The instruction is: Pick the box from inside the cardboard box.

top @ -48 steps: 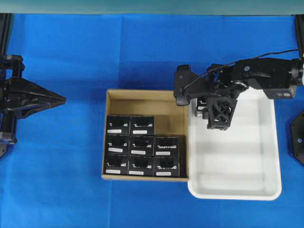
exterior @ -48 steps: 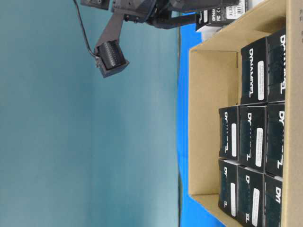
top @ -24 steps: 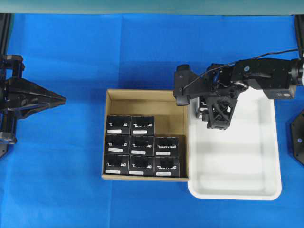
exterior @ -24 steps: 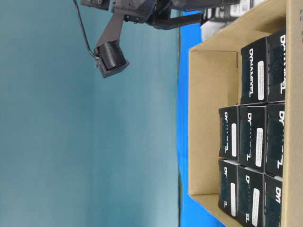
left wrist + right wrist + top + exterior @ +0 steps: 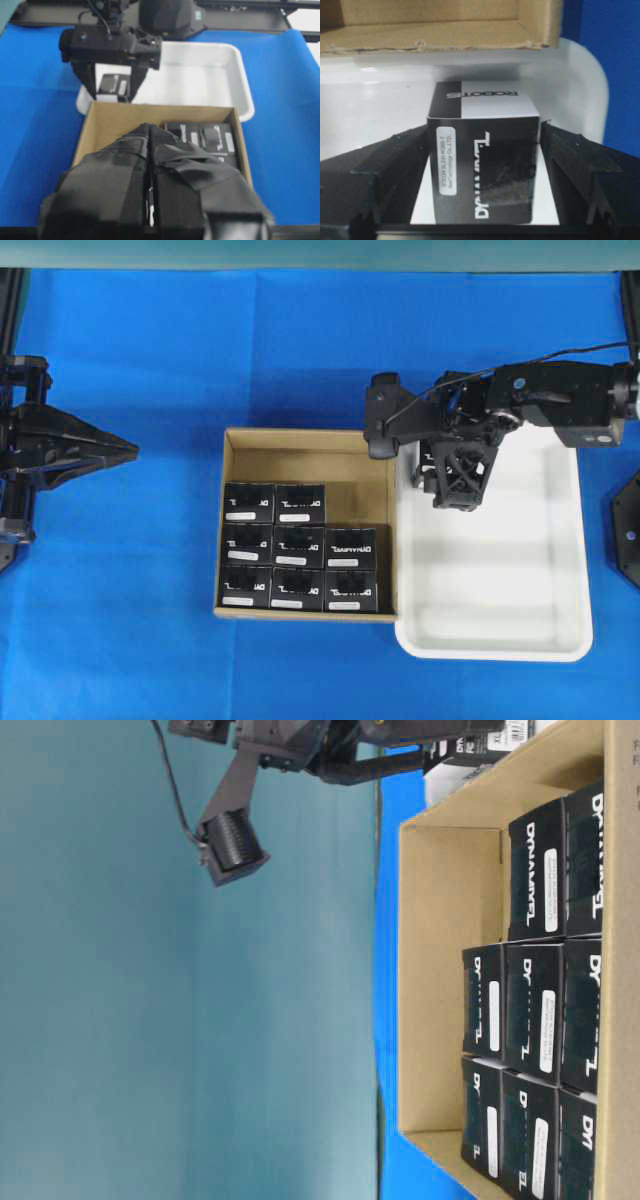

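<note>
The cardboard box [image 5: 300, 445] sits mid-table and holds several black boxes [image 5: 350, 548] in rows; its far strip is bare. One more black box [image 5: 482, 175] stands on the floor of the white tray [image 5: 500, 580], in the far corner by the carton. It also shows in the left wrist view [image 5: 112, 85]. My right gripper [image 5: 432, 472] is open around this box, with a gap at each finger [image 5: 395, 165], and hides most of it from overhead. My left gripper [image 5: 130, 450] is shut and empty at the far left, well away from the carton.
The white tray touches the carton's right wall. Blue cloth [image 5: 300, 340] covers the table around both. The right arm [image 5: 560, 405] reaches in over the tray's far edge.
My right gripper has stayed almost in place over the tray corner. The black box stays in the tray. The left arm has not moved.
</note>
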